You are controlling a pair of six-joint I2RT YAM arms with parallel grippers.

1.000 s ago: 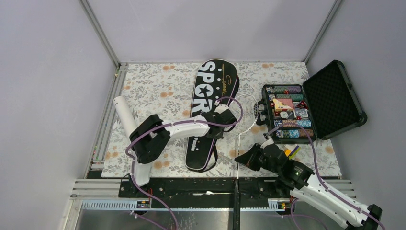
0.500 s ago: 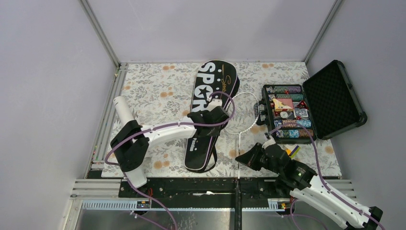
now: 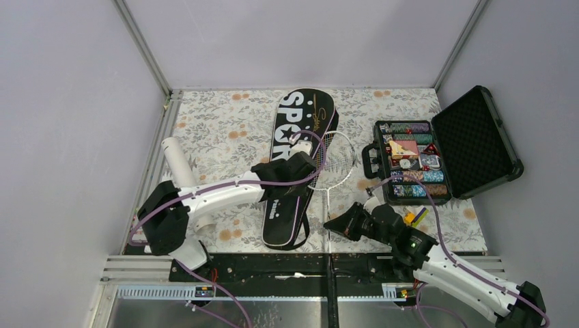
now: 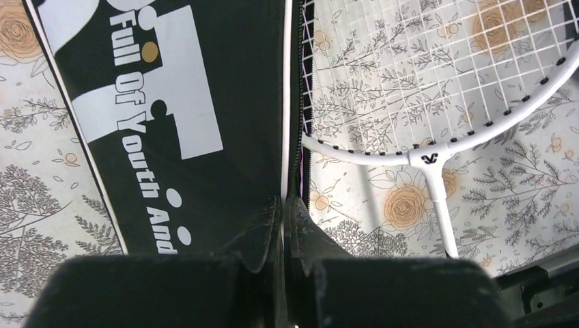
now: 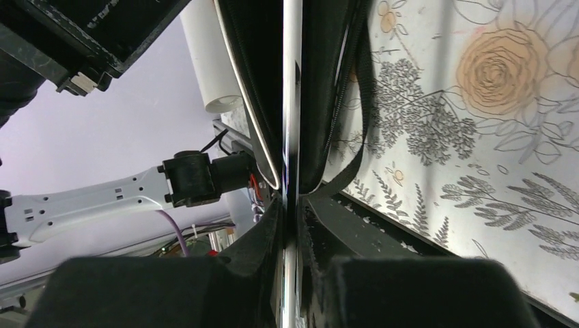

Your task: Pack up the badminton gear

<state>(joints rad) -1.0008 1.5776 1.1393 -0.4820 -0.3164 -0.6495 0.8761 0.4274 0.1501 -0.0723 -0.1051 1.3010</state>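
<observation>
Black bag (image 4: pixel 225 82) edge, apparently in left claw (image 4: pixel 283 205).

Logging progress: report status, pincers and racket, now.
Left pincer shut on bag edge. Right pincer shut on racket shaft. Racket head at bag opening, mostly outside. Chip case beside head, apart.
</observation>
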